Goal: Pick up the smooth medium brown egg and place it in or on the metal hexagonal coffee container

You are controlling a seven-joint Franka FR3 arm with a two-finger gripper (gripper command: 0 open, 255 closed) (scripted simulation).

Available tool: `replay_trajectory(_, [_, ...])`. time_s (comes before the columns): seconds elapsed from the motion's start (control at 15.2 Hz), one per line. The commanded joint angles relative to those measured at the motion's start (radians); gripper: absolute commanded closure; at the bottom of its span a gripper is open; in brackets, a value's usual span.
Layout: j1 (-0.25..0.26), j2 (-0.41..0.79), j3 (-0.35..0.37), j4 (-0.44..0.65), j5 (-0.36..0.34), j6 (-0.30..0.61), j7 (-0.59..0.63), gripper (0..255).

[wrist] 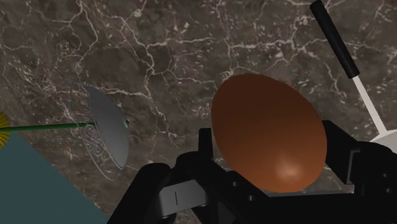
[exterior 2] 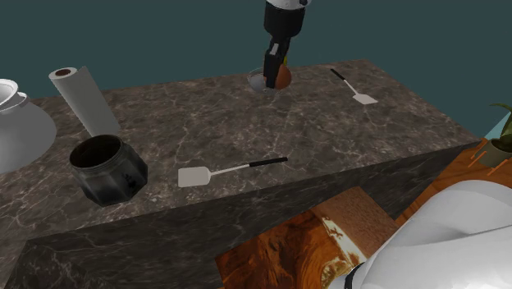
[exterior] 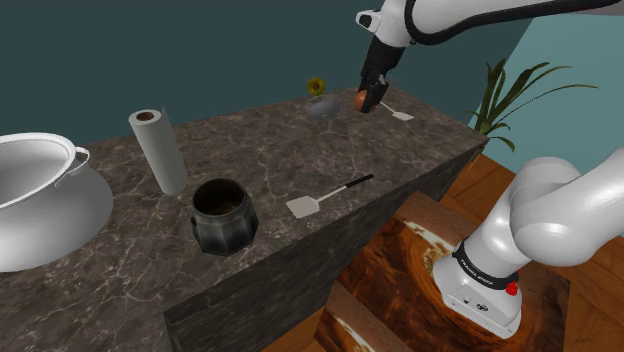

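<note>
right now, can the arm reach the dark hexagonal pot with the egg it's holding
Probably yes. The end effector holds the egg above the counter, and the hexagonal pot stands open-topped with only a flat spatula lying between them.

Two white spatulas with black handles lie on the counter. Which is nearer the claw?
The white, black-handled spatula lying right beside the claw holding the brown egg; the other spatula lies near the dark hexagonal container.

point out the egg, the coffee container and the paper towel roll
egg [wrist: 267, 130]: wrist view, middle of its brown shell
coffee container [exterior: 224, 232]: shoulder view, on its dark faceted side wall
paper towel roll [exterior: 161, 152]: shoulder view, middle of its white side
</note>
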Motion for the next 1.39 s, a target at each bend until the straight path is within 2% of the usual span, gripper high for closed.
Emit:
replay_trajectory(0.0, [0.001, -0.004, 0.002, 0.025, 0.001, -0.029, -0.001, 255])
replay_trajectory(0.07, [0.001, -0.005, 0.002, 0.028, 0.002, -0.033, -0.001, 255])
replay_trajectory(0.66, [0.082, 0.073, 0.171, 0.091, 0.045, -0.031, 0.220, 255])
replay_trajectory(1.32, [0.157, 0.250, 0.338, 0.268, 0.046, -0.047, 0.460, 255])
